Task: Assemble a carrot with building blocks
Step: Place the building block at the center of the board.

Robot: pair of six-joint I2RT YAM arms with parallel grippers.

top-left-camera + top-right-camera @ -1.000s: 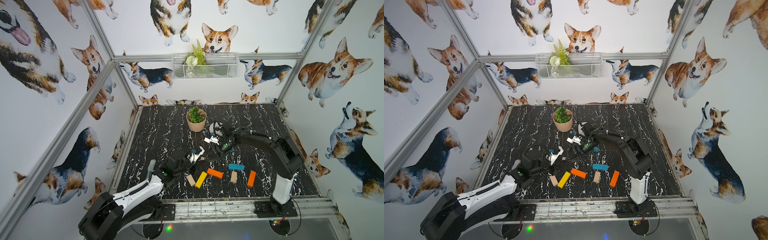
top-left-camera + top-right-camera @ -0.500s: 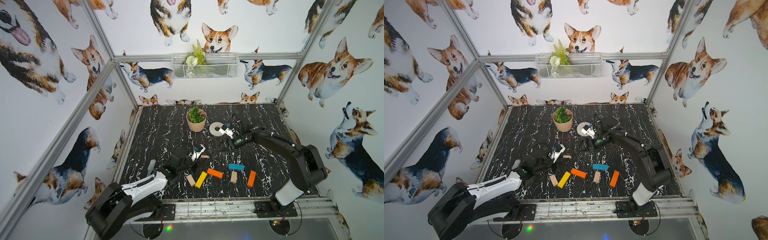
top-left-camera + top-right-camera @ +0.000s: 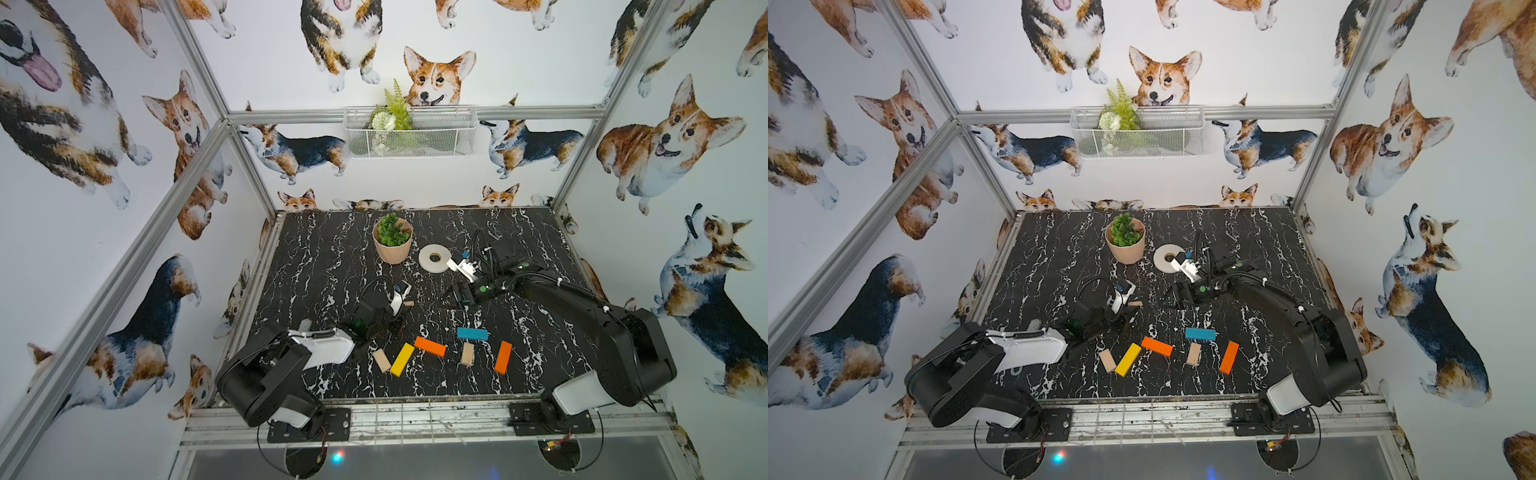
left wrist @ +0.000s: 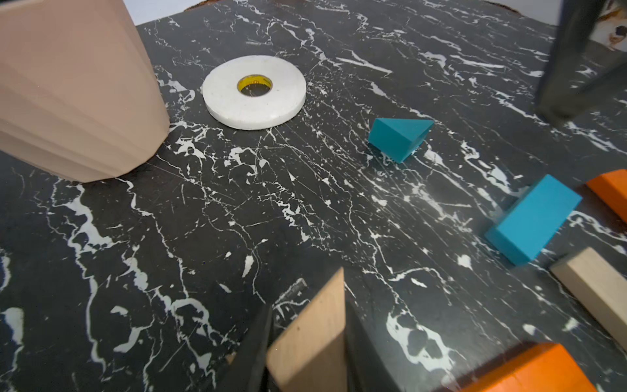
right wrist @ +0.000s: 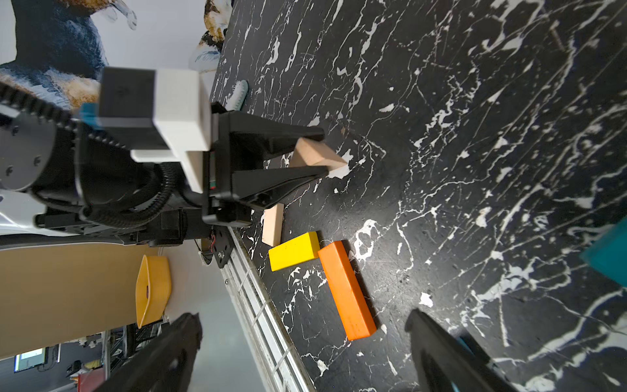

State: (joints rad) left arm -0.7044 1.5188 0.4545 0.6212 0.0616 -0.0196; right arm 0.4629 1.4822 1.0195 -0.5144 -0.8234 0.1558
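Corgi-print walls (image 3: 540,62) all round. White wire basket (image 3: 436,137) hangs on aluminium rail (image 3: 291,113); black marble table (image 3: 332,249) below basket.

A black marble-patterned table (image 3: 332,249) is seen in the lower middle of both top views. It is enclosed by walls papered with corgis (image 3: 436,77) and framed by aluminium bars (image 3: 291,117). A potted green plant (image 3: 392,251) is set upright toward the table's far edge. A white tape roll (image 3: 426,261) is laid flat near it, to its right in the frame, not touching. A white wire basket (image 3: 436,137) holding fern sprigs is hung on the back wall, above centre. A yellow chair (image 5: 152,288) is glimpsed beyond the table in the right wrist view.
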